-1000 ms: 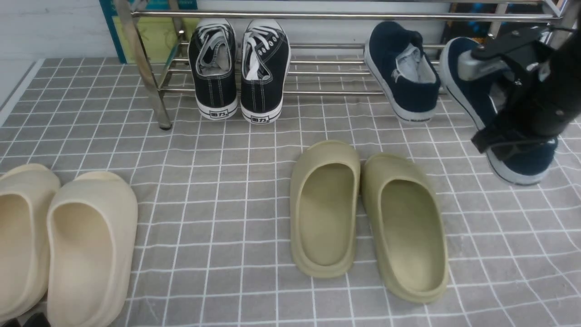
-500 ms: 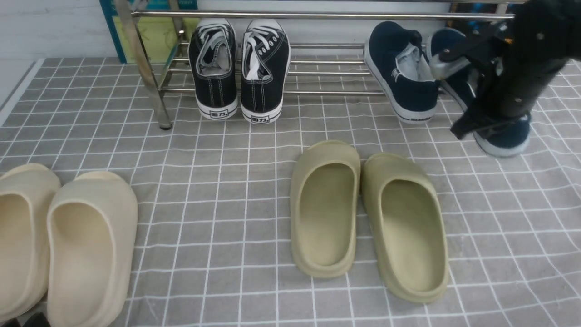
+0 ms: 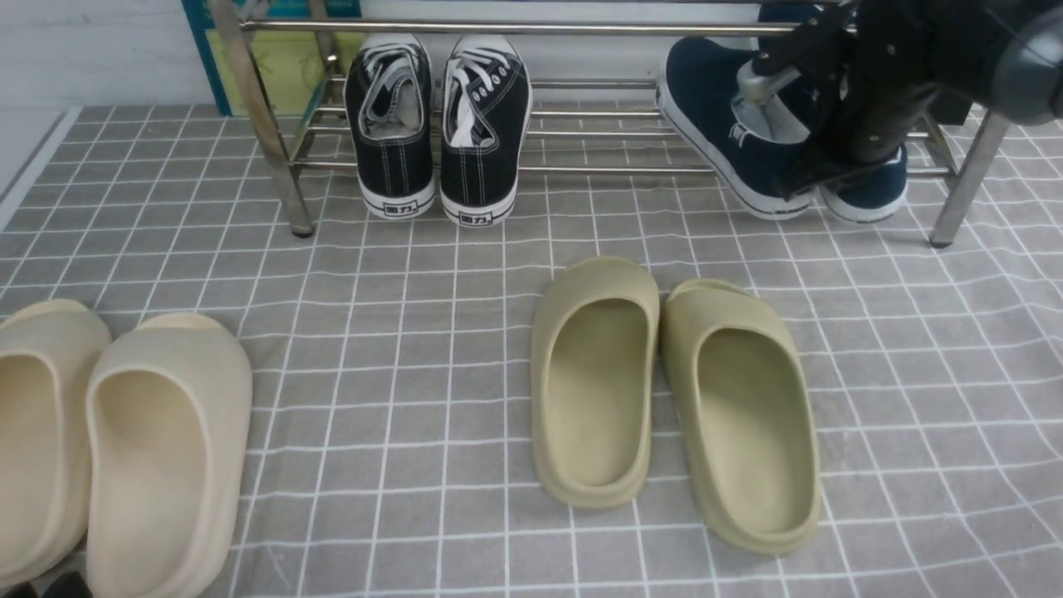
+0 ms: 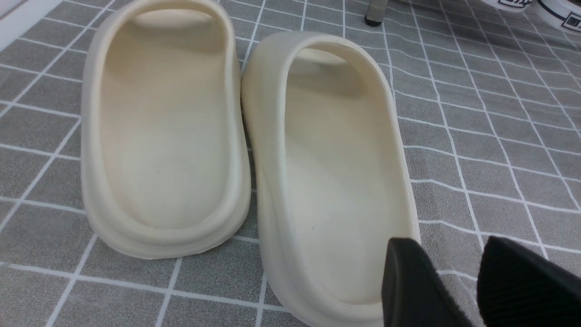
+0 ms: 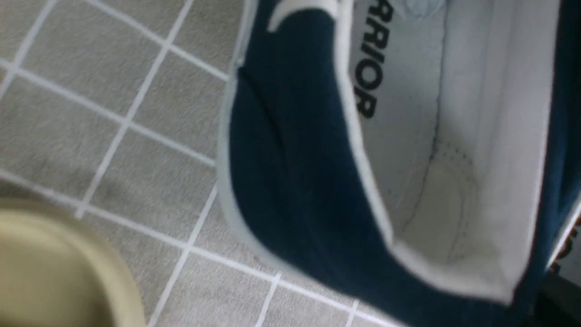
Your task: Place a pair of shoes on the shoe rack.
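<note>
One navy slip-on shoe (image 3: 714,108) lies tilted on the lowest bars of the silver shoe rack (image 3: 531,27), towards its right end. My right gripper (image 3: 847,158) is shut on the other navy shoe (image 3: 872,191) and holds it against the first one, heel over the rack's front bar. The front view shows its fingers. The right wrist view shows the first shoe (image 5: 290,159) with its grey lining, and a strip of the held shoe (image 5: 560,150) at the edge. My left gripper (image 4: 454,272) is open and empty over the cream slippers (image 4: 227,136).
Black lace-up sneakers (image 3: 436,124) sit on the rack's left part. Olive slippers (image 3: 673,390) lie on the grey checked cloth in front of the navy shoes. Cream slippers (image 3: 116,440) lie at the near left. The rack's right leg (image 3: 963,183) stands beside my right arm.
My right gripper has carried the second navy shoe back and to the left, from above the cloth onto the rack. The first navy shoe has been nudged and tilted. The left arm has not moved.
</note>
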`<state>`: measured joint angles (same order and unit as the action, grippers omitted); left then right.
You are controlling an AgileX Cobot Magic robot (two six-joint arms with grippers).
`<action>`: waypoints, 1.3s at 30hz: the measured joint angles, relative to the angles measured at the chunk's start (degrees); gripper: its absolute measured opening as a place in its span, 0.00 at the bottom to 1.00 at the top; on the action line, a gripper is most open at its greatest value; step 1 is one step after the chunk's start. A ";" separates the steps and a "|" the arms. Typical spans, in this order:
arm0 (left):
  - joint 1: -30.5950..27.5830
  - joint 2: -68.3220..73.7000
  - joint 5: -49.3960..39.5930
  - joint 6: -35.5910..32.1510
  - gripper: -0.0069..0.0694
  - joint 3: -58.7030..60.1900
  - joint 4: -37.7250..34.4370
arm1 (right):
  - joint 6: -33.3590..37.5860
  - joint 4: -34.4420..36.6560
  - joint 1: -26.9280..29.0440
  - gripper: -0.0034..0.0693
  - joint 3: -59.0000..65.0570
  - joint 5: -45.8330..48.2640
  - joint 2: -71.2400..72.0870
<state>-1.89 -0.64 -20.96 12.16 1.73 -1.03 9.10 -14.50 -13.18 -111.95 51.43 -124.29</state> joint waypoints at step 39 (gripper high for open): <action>0.00 0.00 0.00 0.00 0.40 0.00 0.00 | -5.44 14.05 -0.51 0.04 32.28 13.07 49.60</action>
<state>-1.89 -0.64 -20.96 12.16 1.73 -1.03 3.66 -0.44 -13.69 -79.67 64.49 -74.69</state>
